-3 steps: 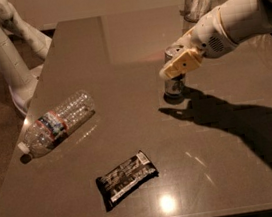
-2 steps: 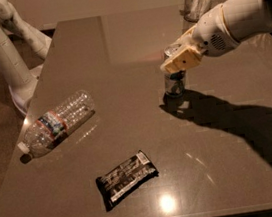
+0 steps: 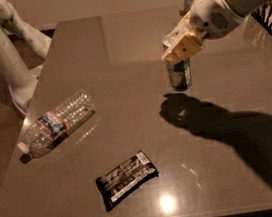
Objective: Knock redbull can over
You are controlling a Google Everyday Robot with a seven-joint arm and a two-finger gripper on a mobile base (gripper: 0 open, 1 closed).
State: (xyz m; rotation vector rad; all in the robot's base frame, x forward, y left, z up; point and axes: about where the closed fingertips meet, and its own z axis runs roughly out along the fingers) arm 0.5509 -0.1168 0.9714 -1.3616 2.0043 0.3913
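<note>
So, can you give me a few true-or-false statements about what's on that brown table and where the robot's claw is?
1. The slim silver-and-blue metal drink can is upright, not knocked over. True.
2. The clear plastic water bottle stands upright. False: it lies on its side.
3. The robot's claw is beside the bottle. False: it is at the can's upper part, on the table's right side.
4. The black snack-bar wrapper lies flat on the brown table, apart from the bottle. True.

tool (image 3: 182,49) over redbull can (image 3: 180,75), bottle (image 3: 57,122) and snack bar (image 3: 127,178) to left.
</note>
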